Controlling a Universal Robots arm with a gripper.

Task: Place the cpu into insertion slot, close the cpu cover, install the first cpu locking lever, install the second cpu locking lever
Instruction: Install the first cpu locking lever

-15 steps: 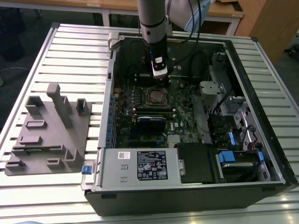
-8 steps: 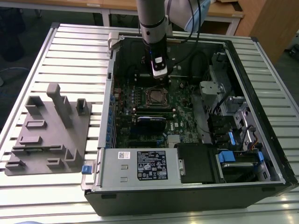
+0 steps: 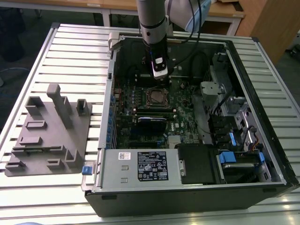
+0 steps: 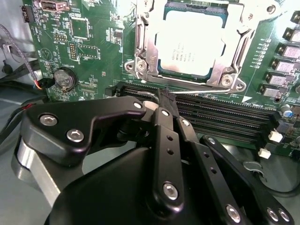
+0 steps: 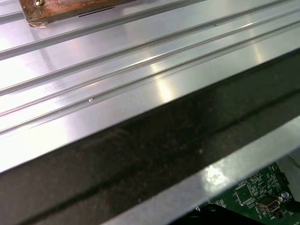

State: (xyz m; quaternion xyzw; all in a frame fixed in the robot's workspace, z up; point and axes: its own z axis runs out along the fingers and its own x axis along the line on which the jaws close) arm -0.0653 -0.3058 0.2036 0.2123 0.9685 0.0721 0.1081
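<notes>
- Sitting on the ribbed aluminium surface [image 3: 70,51], an open black computer case [image 3: 187,187] holds the green board [image 4: 93,56].
- The insertion slot [image 3: 156,97] holds the dull grey cpu [image 4: 192,42], and the silvery cpu cover [image 4: 145,47] appears to lie flat over it.
- The black hand [image 4: 165,96], drawn narrow, meets a thin wire lever [image 4: 201,91]; locking looks unfinished.

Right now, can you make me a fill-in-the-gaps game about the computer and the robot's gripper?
1. The circuit board around the cpu is coloured ____.
2. The cpu cover is ____ over the cpu, framing it.
3. The gripper has its tip at the end of a thin silvery locking ____.
4. In the exterior view, the computer case lies on a ridged metal ____.
Missing words: green; closed; lever; table.
</notes>
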